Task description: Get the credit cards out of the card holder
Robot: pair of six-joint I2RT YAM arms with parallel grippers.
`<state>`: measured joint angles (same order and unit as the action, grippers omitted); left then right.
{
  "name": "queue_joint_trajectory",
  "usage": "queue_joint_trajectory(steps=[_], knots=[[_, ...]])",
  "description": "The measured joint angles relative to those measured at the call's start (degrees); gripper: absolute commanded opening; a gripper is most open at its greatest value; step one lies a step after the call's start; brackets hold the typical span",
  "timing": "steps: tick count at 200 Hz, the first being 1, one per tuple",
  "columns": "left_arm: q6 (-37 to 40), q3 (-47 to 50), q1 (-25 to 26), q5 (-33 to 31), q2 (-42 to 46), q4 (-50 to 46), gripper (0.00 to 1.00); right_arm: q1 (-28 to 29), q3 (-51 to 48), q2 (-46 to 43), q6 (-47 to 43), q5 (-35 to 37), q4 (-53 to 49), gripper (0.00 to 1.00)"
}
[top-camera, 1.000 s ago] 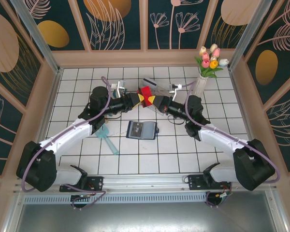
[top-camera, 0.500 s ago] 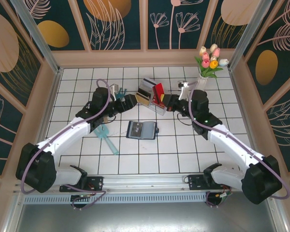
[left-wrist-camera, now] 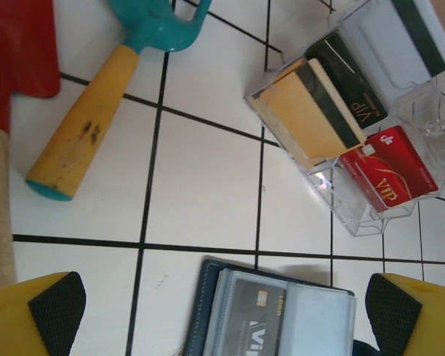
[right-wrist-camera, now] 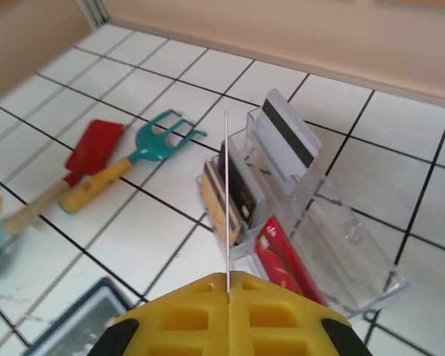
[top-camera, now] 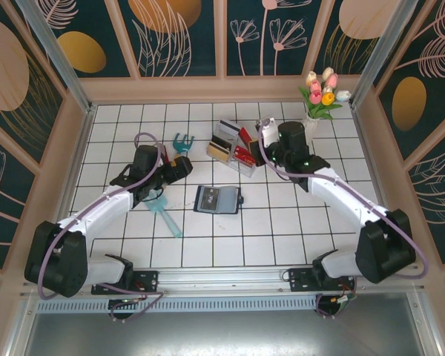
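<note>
The card holder (top-camera: pixel 217 199) lies open on the tiles, a navy wallet with a dark card (left-wrist-camera: pixel 254 320) still in its clear pocket (left-wrist-camera: pixel 311 319). My left gripper (top-camera: pixel 179 167) (left-wrist-camera: pixel 222 308) hovers over the tiles to the left and back of it, open, nothing between its fingers (left-wrist-camera: pixel 55 304). A tan credit card (left-wrist-camera: pixel 308 111) and a red credit card (left-wrist-camera: pixel 389 178) stand in a clear plastic box (top-camera: pixel 233 148). My right gripper (top-camera: pixel 264 147) (right-wrist-camera: pixel 228 285) is shut on a thin card (right-wrist-camera: pixel 226 193), seen edge-on above that box; it is red.
The box (right-wrist-camera: pixel 341 252) also holds a black card (left-wrist-camera: pixel 350 83) and a white striped card (right-wrist-camera: pixel 280 141). A teal toy rake (left-wrist-camera: pixel 96 119) and red shovel (left-wrist-camera: pixel 18 44) lie left of the box. A teal tool (top-camera: pixel 165 217) lies near the left arm. A flower vase (top-camera: pixel 317 111) stands back right.
My left gripper opened, left the red card in my right gripper and drew back to the left. My right arm swung towards the back, carrying its card over the box.
</note>
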<state>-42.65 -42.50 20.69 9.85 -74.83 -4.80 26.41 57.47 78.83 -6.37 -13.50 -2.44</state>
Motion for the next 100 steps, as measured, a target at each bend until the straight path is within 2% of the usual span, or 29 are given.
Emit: queue_joint_trajectory(steps=[39, 100], knots=[[1.14, 1.36, -1.57, 3.04, 0.0, 0.22, 0.98, -1.99, 8.2, 7.65, -14.73, -6.34, -8.92, 0.0], [2.19, 1.36, -1.68, 4.76, 0.0, 0.22, 0.98, -2.43, 11.19, 16.59, -27.28, -6.54, -16.65, 0.0]])
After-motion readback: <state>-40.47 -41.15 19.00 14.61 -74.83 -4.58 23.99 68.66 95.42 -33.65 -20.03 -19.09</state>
